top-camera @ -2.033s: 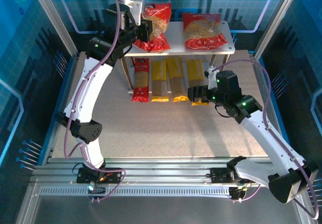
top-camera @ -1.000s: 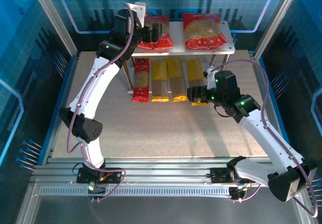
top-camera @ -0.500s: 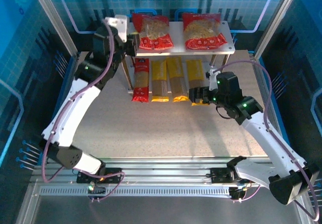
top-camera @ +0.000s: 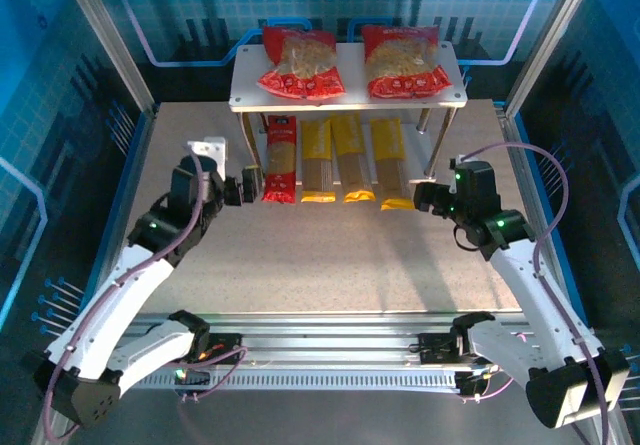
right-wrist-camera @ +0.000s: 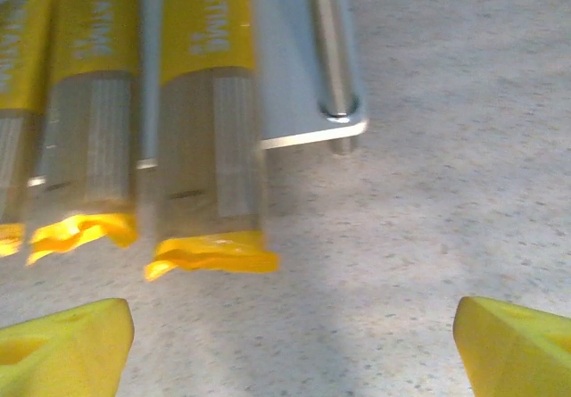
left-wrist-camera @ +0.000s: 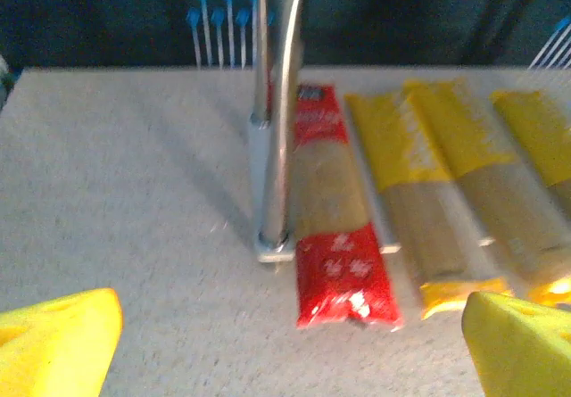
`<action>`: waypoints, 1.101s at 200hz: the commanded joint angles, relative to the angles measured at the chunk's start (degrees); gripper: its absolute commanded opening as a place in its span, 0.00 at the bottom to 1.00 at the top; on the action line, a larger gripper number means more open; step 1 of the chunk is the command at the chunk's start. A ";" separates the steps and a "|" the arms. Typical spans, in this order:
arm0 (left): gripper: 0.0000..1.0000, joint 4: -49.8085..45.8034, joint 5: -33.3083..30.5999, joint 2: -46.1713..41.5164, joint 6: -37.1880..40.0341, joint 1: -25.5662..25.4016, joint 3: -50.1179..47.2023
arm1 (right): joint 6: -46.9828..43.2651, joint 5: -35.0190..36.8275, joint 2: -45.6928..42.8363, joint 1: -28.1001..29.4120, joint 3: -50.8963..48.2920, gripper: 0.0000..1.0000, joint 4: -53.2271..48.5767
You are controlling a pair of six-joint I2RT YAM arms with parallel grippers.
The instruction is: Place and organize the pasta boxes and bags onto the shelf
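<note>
Two red bags lie flat on the shelf's (top-camera: 352, 70) top board, one on the left (top-camera: 300, 61) and one on the right (top-camera: 404, 60). On the lower board the red pack (top-camera: 281, 159) and three yellow packs (top-camera: 317, 161) (top-camera: 353, 155) (top-camera: 390, 161) lie side by side. My left gripper (top-camera: 244, 187) hovers open just left of the red pack (left-wrist-camera: 335, 223), holding nothing. The right gripper (top-camera: 425, 196) is open and holds nothing, just right of the rightmost yellow pack (right-wrist-camera: 210, 134). In both wrist views the yellow fingertips (left-wrist-camera: 55, 342) (right-wrist-camera: 62, 343) sit at the frame's bottom corners.
The shelf's front left leg (left-wrist-camera: 272, 147) stands close to the left gripper, and the front right leg (right-wrist-camera: 330, 53) rises from the lower board's corner (right-wrist-camera: 303, 111). Open speckled tabletop (top-camera: 330, 255) lies in front of the shelf. Metal frame posts and blue panels enclose the table.
The left arm let go of the left red bag on the top board and came down beside the shelf. The right gripper backed rightward off the rightmost yellow pack.
</note>
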 commanded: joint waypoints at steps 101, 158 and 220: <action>0.99 45.62 -2.10 12.85 6.65 14.24 -29.24 | -2.56 4.77 1.66 -8.79 -16.54 0.93 22.25; 0.99 67.00 2.67 23.54 9.67 15.30 -33.23 | -3.10 4.35 5.83 -9.19 -16.16 0.93 24.02; 0.99 87.64 11.10 35.78 12.85 17.25 -36.79 | -3.60 3.28 9.56 -9.55 -16.63 0.94 28.72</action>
